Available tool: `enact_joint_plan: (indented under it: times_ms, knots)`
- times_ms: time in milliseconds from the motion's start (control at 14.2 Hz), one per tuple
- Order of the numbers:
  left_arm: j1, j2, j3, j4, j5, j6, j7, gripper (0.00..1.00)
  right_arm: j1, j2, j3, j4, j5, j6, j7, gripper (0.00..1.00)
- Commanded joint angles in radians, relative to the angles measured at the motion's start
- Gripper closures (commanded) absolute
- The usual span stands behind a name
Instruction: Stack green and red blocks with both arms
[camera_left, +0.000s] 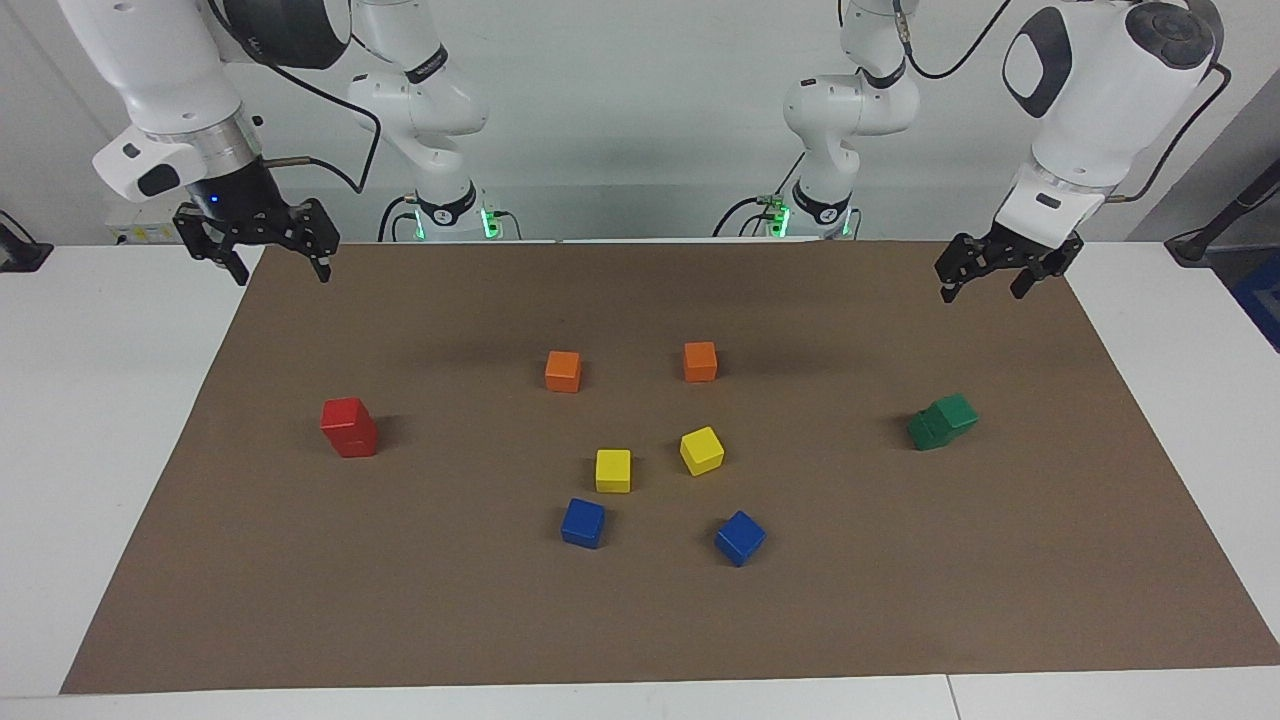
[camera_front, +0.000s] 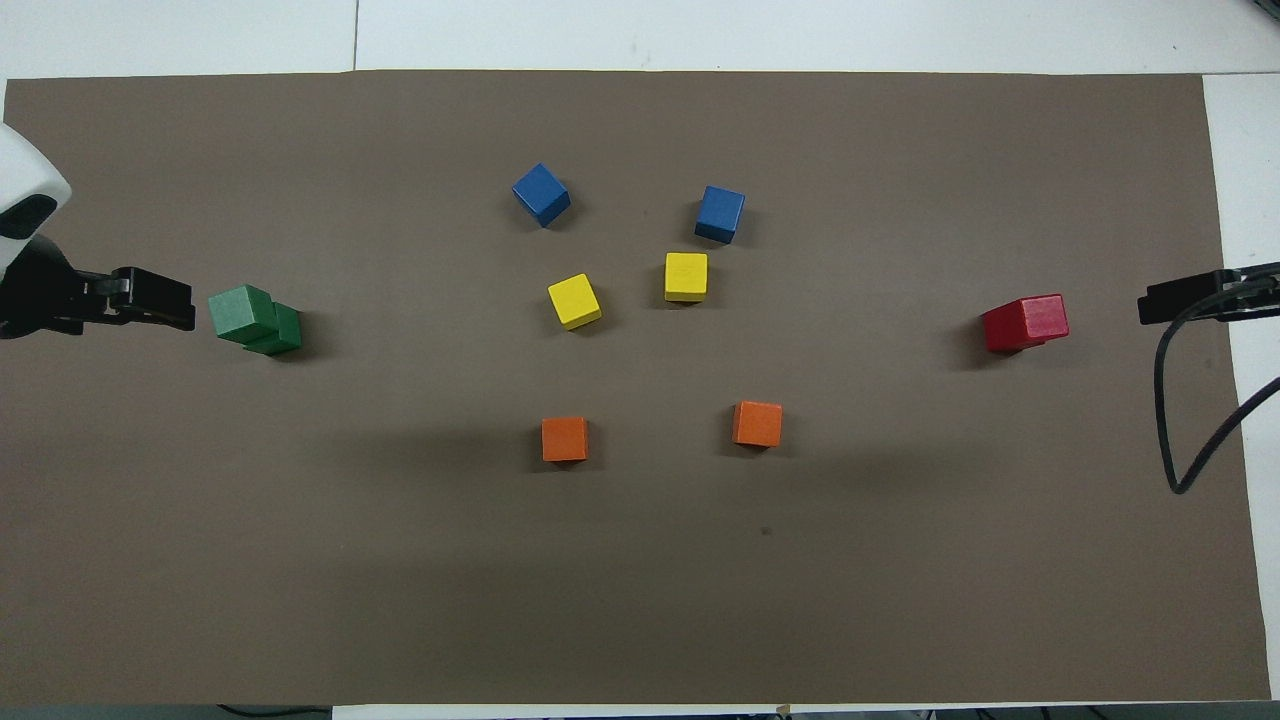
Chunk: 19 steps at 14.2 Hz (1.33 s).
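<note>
Orange cubes (camera_left: 563, 371), yellow, blue (mid-mat)

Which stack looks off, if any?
The green stack at the left arm's end of the mat: its top block sits shifted and twisted, overhanging the lower one. The red stack is nearly square, only slightly offset. Both pincers, left and right, hang open and empty.
</note>
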Motion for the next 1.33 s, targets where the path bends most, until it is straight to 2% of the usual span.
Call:
enact_joint_plan:
  times_ms: [0,1264]
  knots:
    - [0.001,-0.010,0.004,-0.001,-0.010,-0.015,0.003,0.00,0.034,0.011,-0.041,0.025,0.015,-0.032,0.011,0.00]
    - [0.001,-0.010,0.004,-0.001,-0.010,-0.015,0.003,0.00,0.022,-0.014,-0.041,0.006,0.011,-0.132,0.015,0.00]
